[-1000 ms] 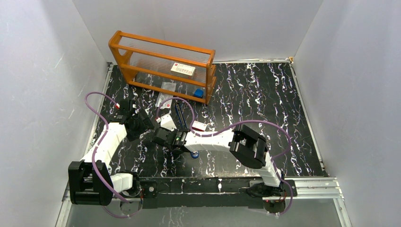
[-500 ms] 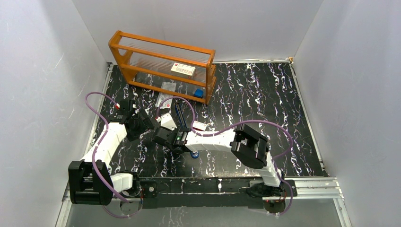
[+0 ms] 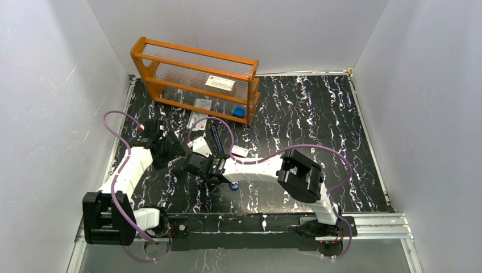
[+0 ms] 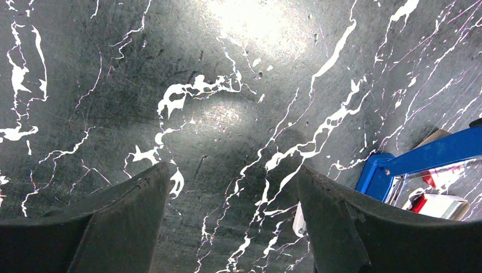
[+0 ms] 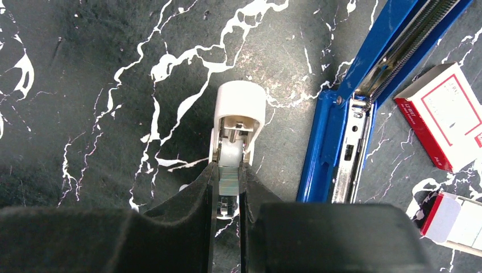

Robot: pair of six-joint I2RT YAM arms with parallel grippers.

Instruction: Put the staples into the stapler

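Staples (image 5: 228, 185) pinched tight in the right tool (image 5: 228, 170), just beside the unfolded stapler (image 5: 325, 148), poised for loading — left tool (image 4: 228, 170) gapes wide, empty.

- Top external: lit evenly and brightly from overhead; leaves hardly any visible shadow on the dark table (image 3: 295, 114); renders small items slightly soft.
- Left wrist: shows a broad glare patch at top centre; dims away from it; blurs the near left fingers (image 4: 113, 227).
- Right wrist: keeps the staples (image 5: 229, 185) sharp; leaves the right fingers (image 5: 187, 227) black, featureless.
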